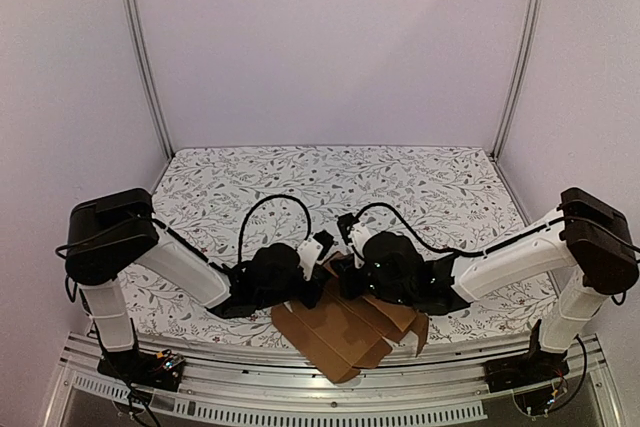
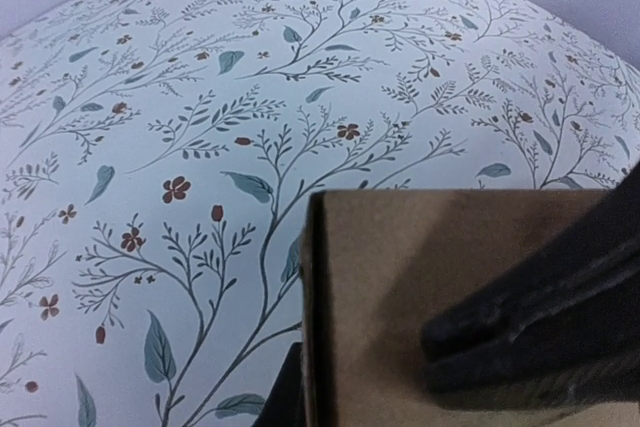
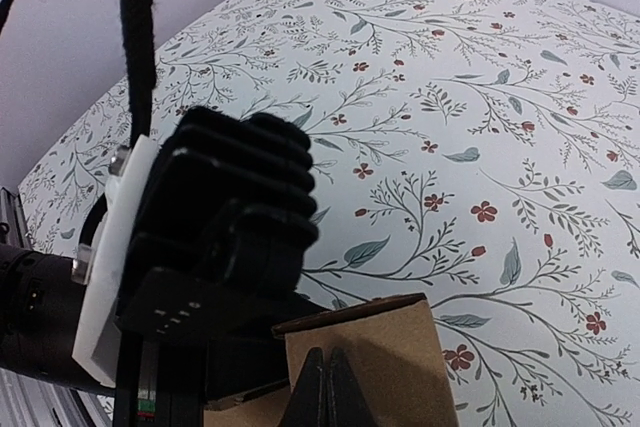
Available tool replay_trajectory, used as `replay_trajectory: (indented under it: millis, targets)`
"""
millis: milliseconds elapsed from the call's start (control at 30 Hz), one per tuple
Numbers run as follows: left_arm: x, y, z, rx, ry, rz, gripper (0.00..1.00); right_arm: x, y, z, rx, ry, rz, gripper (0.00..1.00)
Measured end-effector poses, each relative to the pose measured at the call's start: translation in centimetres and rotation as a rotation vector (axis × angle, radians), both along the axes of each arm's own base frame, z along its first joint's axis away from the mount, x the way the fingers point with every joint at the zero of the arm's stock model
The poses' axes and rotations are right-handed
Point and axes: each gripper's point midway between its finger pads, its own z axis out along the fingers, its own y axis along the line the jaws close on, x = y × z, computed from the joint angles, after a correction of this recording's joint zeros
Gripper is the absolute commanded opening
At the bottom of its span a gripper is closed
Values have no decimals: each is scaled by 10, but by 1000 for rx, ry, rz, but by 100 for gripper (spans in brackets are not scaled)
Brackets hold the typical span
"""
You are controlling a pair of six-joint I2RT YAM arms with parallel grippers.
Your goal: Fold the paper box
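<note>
Paper box (image 1: pixel 340 339): matt brown cardboard, smooth faces; surface (image 1: pixel 450 187): matt, smooth floral-printed covering; arm links (image 1: pixel 185 269): smooth white plastic, slight sheen; front rail (image 1: pixel 300 389): dull, ribbed metal.

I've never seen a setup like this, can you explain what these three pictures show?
This is a robot: a left arm and a right arm bolted at the table's near edge. The wide picture looks down from above and behind them; the other two come from a camera on each wrist. On the flowered table cover lies the paper box, a brown cardboard cut-out not yet folded up. The left gripper appears clamped on a cardboard panel. The right gripper has its fingers shut at a raised flap's edge, not gripping it. The black block in that view is the left arm's wrist.
</note>
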Motion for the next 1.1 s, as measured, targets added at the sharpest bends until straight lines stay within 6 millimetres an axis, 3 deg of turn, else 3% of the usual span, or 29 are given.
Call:
replay_trajectory:
  millis: [300,533,767,933,1100]
  targets:
    - [8,3,1,41,-10,54,0,-9,-21,9,-68,25,6,7]
    - [18,24,9,68,-5,177,0,-19,-45,48,-75,-1,17,5]
    - [19,42,30,9,55,301,0,-23,-78,82,-95,-48,-14,0]
    - [15,50,42,-53,120,354,0,-24,-95,75,-152,-52,-34,0]
    - [10,58,38,-41,185,388,0,-25,-103,66,-205,-47,-43,0]
